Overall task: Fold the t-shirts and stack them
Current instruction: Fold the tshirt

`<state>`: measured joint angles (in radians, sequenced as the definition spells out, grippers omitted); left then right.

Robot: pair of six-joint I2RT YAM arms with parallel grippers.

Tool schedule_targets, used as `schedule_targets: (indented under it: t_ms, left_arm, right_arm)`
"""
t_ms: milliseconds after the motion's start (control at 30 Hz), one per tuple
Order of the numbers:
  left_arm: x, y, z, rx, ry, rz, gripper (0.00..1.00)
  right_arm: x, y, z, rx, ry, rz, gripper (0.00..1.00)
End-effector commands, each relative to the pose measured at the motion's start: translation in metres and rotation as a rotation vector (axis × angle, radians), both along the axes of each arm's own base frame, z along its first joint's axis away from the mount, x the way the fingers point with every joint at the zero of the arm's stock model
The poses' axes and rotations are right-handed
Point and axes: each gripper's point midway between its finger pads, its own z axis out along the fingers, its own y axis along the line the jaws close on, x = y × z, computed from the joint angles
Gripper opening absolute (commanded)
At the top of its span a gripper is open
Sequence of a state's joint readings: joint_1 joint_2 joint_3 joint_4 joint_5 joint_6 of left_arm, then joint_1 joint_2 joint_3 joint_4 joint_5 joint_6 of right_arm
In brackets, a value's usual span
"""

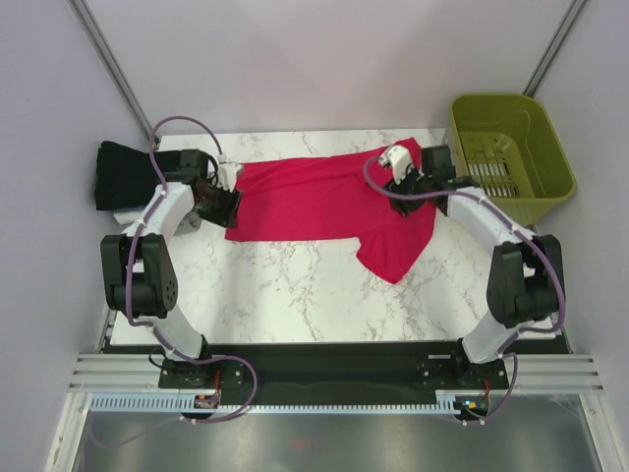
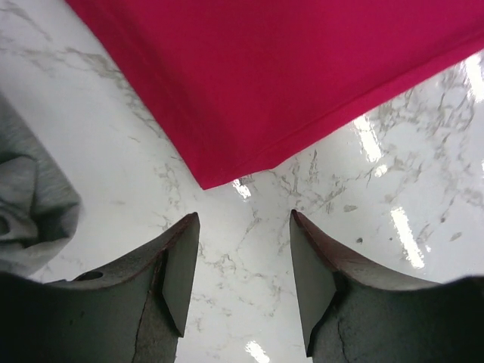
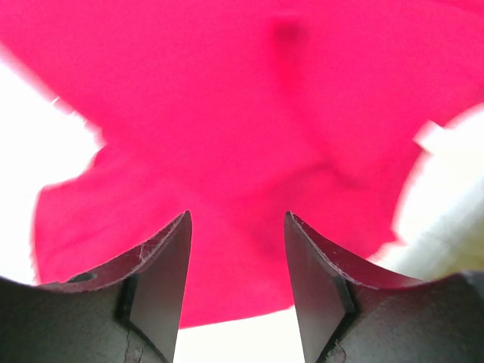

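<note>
A crimson-pink t-shirt [image 1: 314, 197] lies spread across the far half of the marble table, one part hanging toward the front at the right. Its near-left corner [image 2: 249, 83] lies just ahead of my left gripper [image 2: 243, 219], which is open over bare marble with nothing between the fingers. My left gripper [image 1: 227, 204] sits at the shirt's left edge. My right gripper [image 1: 403, 197] hovers over the shirt's right part. In the right wrist view it [image 3: 237, 215] is open above the pink cloth [image 3: 227, 113]. A folded black t-shirt [image 1: 123, 175] lies at far left.
An olive-green plastic basket [image 1: 511, 147] stands on the table's back right corner. A grey cloth [image 2: 30, 204] lies bunched left of my left gripper, beside the black shirt. White marble table [image 1: 295, 295] shows in front of the pink shirt.
</note>
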<state>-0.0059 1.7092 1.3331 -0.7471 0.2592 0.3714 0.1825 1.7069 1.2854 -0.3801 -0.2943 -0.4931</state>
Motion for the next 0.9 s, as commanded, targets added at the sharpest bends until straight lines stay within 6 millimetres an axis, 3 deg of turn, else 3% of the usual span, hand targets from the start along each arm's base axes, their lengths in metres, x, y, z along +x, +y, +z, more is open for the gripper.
schedule_targets:
  t_ms: [0, 33, 100, 200, 500, 733, 867]
  left_arm:
    - [0.023, -0.002, -0.007, 0.082, -0.167, -0.229, 0.58]
    - [0.025, -0.001, -0.013, 0.098, -0.175, -0.249, 0.58]
    - [0.025, 0.002, -0.024, 0.118, -0.164, -0.257, 0.57]
    - [0.031, 0.004, -0.030, 0.133, -0.173, -0.263, 0.56]
    - [0.044, 0.006, -0.034, 0.143, -0.175, -0.258, 0.56]
    - [0.050, 0.010, -0.038, 0.156, -0.152, -0.217, 0.56]
    - [0.052, 0.012, -0.040, 0.162, -0.149, -0.211, 0.56]
  right_arm:
    - [-0.057, 0.023, -0.039, -0.099, 0.003, 0.293, 0.60]
    - [-0.068, 0.030, -0.032, -0.114, -0.031, 0.342, 0.60]
    - [-0.091, 0.031, -0.047, -0.158, -0.024, 0.416, 0.60]
    - [-0.108, 0.031, -0.043, -0.192, -0.050, 0.478, 0.60]
    - [-0.170, 0.028, -0.047, -0.273, -0.001, 0.686, 0.60]
    - [-0.199, 0.039, -0.057, -0.273, 0.073, 0.770, 0.61]
    - [-0.198, 0.038, -0.066, -0.281, 0.106, 0.756, 0.62]
